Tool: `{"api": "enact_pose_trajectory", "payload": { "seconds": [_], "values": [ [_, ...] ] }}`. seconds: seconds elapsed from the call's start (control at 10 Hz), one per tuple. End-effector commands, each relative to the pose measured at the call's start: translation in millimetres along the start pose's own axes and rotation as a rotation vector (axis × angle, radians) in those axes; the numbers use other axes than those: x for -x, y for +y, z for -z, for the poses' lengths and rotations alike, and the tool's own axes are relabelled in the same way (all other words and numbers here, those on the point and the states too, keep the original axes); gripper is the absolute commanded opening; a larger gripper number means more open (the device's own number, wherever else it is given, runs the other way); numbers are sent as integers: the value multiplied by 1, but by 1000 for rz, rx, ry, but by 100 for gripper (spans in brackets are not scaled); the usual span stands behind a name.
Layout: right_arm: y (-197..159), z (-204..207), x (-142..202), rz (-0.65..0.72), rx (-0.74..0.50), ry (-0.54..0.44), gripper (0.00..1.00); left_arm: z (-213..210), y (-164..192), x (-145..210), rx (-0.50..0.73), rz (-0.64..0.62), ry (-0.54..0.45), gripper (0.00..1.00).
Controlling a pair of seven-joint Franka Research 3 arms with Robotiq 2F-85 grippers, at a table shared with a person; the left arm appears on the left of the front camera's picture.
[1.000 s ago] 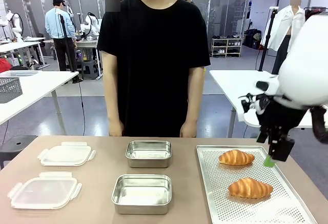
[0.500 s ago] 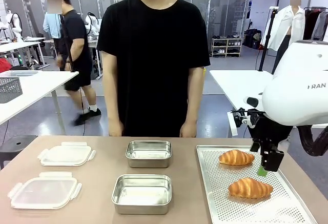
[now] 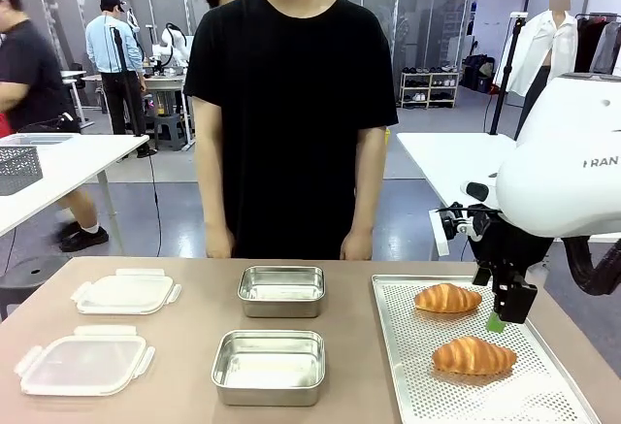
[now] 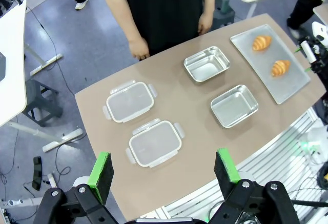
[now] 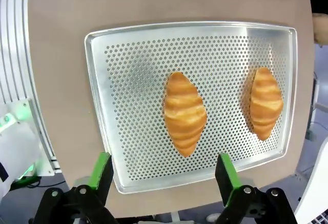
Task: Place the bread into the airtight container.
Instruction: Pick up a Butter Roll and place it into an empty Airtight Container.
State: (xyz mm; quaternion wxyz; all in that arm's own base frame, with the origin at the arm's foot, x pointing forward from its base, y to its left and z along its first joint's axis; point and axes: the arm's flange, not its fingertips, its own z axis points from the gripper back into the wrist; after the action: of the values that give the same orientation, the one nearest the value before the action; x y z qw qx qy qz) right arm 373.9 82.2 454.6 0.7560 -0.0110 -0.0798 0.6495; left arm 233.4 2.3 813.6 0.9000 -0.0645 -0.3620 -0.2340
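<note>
Two golden croissants lie on a perforated metal tray (image 3: pixel 390 346) at the table's right: a near croissant (image 3: pixel 473 356) and a far croissant (image 3: pixel 446 298). My right gripper (image 3: pixel 500 319) hangs open a little above the tray, between the two and slightly to the right. In the right wrist view the near croissant (image 5: pixel 184 113) lies ahead of the open gripper (image 5: pixel 163 165), with the far croissant (image 5: pixel 265 102) off to the side. Two open steel containers (image 3: pixel 281 291) (image 3: pixel 269 366) stand mid-table. My left gripper (image 4: pixel 164 162) is open, high above the table.
Two clear plastic lids (image 3: pixel 124 291) (image 3: pixel 85 360) lie at the table's left. A person in a black shirt stands at the far edge, hands down by their sides. In the left wrist view the containers (image 4: pixel 206 63) (image 4: pixel 234 105), lids (image 4: pixel 130 101) and tray (image 4: pixel 294 88) lie far below.
My right arm has swung left and lowered over the tray, then held nearly still for the last half second. The croissants, containers and lids have not moved.
</note>
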Motion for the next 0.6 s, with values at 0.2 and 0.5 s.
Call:
{"api": "enact_pose_trajectory", "payload": {
  "seconds": [0.2, 0.5],
  "values": [
    [-11, 33, 9, -32, 19, 29, 100, -2, 0, 0, 0, 10, -2, 100],
    [-24, 66, 17, -46, 12, 65, 100, -2, 0, 0, 0, 10, -2, 100]
  ]
}}
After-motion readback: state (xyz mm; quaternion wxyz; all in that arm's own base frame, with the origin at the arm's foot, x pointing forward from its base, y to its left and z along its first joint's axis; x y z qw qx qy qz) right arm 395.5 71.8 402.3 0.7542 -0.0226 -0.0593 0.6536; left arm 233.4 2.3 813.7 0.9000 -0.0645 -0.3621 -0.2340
